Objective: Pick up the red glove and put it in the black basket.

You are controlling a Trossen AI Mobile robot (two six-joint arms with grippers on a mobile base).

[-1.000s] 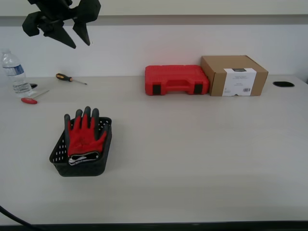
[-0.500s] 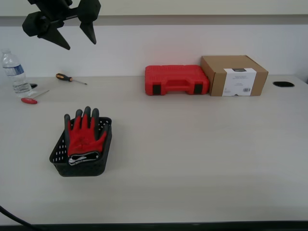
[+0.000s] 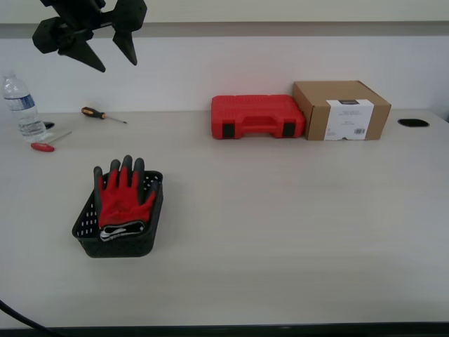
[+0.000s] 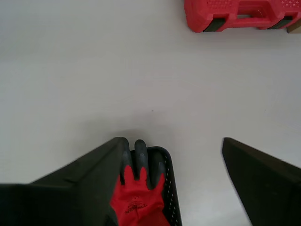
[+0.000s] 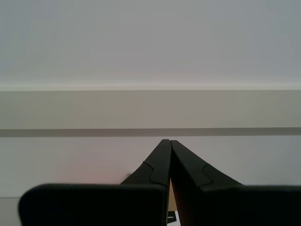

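My first gripper [image 3: 105, 53]: jaws spread wide, nothing between them, raised high above the table [image 3: 280, 232] at about 11 o'clock in the exterior view.
My second gripper [image 5: 168, 143]: jaws pressed together on nothing, aimed at a blank wall; not seen in the exterior view.
Red glove [image 3: 124, 198]: lying inside the black basket [image 3: 149, 232], grey fingertips overhanging the far rim, at 9 o'clock in the exterior view.
Step in hand: placement looks finished, I judge; best to lift my first gripper straight clear without brushing the basket.
Writing: small marking on the glove's back and a printed label on the cardboard box [image 3: 342, 109], both too small to read.
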